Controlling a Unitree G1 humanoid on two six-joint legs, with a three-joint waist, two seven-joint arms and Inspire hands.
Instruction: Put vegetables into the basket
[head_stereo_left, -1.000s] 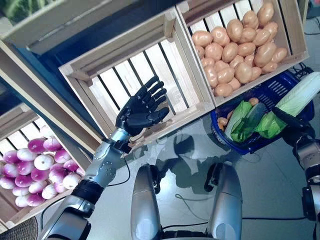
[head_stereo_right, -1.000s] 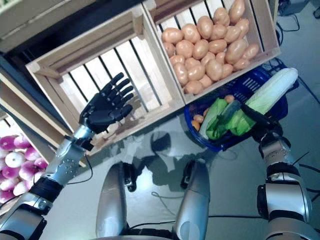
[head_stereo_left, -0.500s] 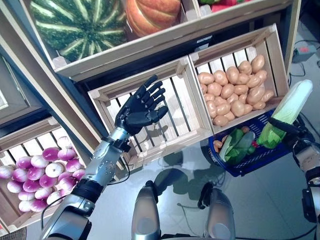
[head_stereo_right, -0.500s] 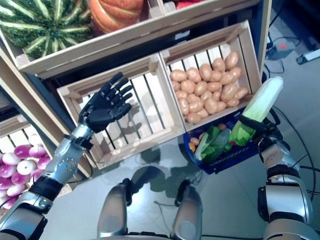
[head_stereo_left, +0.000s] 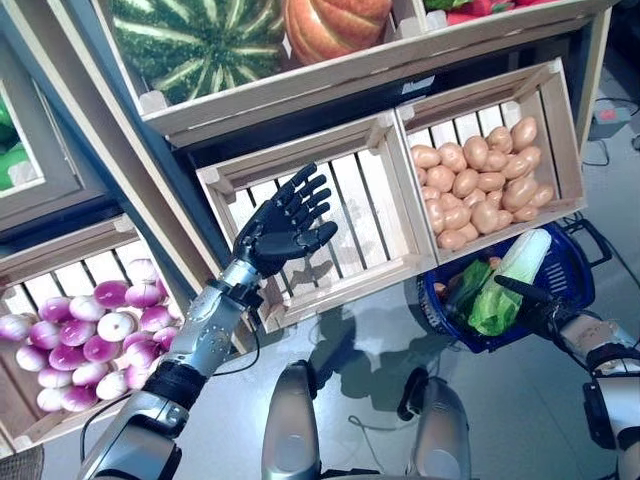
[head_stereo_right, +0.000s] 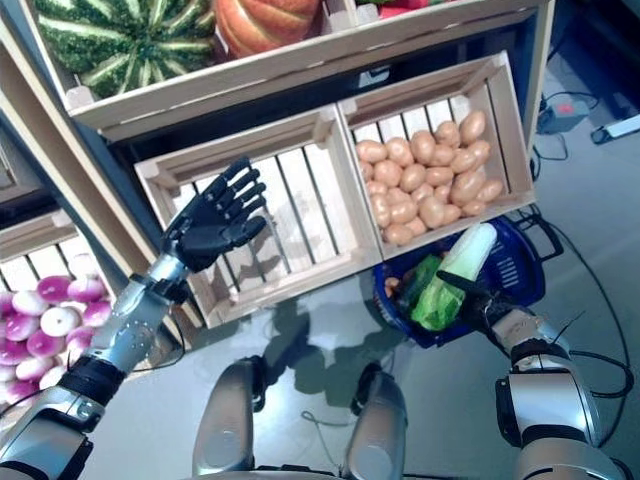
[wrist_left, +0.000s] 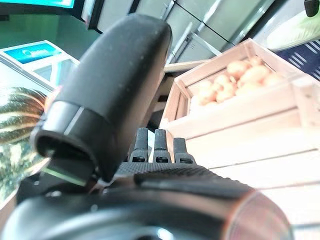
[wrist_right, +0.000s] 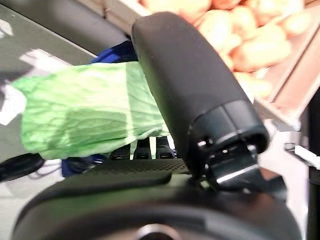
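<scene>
A long pale-green cabbage (head_stereo_left: 508, 283) lies tilted over the blue plastic basket (head_stereo_left: 573, 262) on the floor at the right, its leafy end down among other greens in the basket. My right hand (head_stereo_left: 537, 308) is open around its lower part; in the right wrist view the thumb (wrist_right: 200, 95) lies over the green leaf (wrist_right: 85, 110) with the fingers beneath. My left hand (head_stereo_left: 282, 224) is raised, open and holding nothing, in front of the middle wooden crate (head_stereo_left: 345, 205), which has nothing in it.
A crate of potatoes (head_stereo_left: 480, 190) stands right behind the basket. A crate of purple-white turnips (head_stereo_left: 80, 330) is at the lower left. On the shelf above sit a watermelon (head_stereo_left: 200, 40) and a pumpkin (head_stereo_left: 335, 25).
The camera has shifted, so more of the shelf shows. My right hand has brought the cabbage further in over the basket. The left hand stays raised and open.
</scene>
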